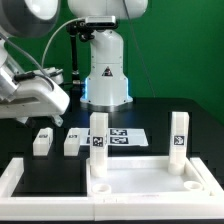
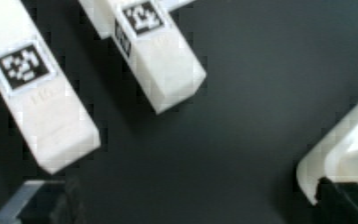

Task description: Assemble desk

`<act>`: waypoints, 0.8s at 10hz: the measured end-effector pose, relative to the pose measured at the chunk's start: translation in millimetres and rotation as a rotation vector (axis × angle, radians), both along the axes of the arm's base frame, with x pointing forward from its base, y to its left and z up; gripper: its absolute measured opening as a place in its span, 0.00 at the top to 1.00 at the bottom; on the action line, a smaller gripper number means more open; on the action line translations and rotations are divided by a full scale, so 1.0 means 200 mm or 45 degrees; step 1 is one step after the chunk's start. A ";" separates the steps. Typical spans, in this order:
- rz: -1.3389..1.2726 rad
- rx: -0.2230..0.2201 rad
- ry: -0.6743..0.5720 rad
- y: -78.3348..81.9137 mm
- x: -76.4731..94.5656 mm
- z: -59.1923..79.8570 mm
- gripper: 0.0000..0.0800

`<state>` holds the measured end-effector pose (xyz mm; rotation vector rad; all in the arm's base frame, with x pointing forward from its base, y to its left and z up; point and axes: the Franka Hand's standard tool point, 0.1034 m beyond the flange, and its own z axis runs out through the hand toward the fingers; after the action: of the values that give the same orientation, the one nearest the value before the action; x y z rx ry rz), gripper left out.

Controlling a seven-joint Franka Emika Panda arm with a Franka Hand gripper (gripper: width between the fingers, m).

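The desk top panel (image 1: pixel 150 182) lies flat at the front. Two white legs stand upright at its far corners, one at the exterior view's left (image 1: pixel 98 133) and one at its right (image 1: pixel 179 134). Two loose legs (image 1: pixel 42 140) (image 1: pixel 72 142) lie on the black mat to the left of the panel. The wrist view shows both from above, side by side with tags up (image 2: pixel 44 100) (image 2: pixel 158 52). My gripper (image 1: pixel 50 98) hovers above them, blurred. In the wrist view the gripper (image 2: pixel 185 208) is open and empty, its dark fingertips (image 2: pixel 30 203) at the edges.
The marker board (image 1: pixel 128 137) lies behind the panel. The robot base (image 1: pixel 103 70) stands at the back. The white rail (image 1: pixel 18 178) frames the mat at the front left. A white rounded edge (image 2: pixel 345 150) shows in the wrist view; I cannot tell what it belongs to.
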<state>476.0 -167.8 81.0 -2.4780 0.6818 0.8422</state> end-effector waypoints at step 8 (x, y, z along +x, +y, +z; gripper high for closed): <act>-0.075 0.090 0.229 0.04 -0.14 -0.13 0.19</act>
<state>448.2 -160.8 54.3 -2.3274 0.7682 1.0575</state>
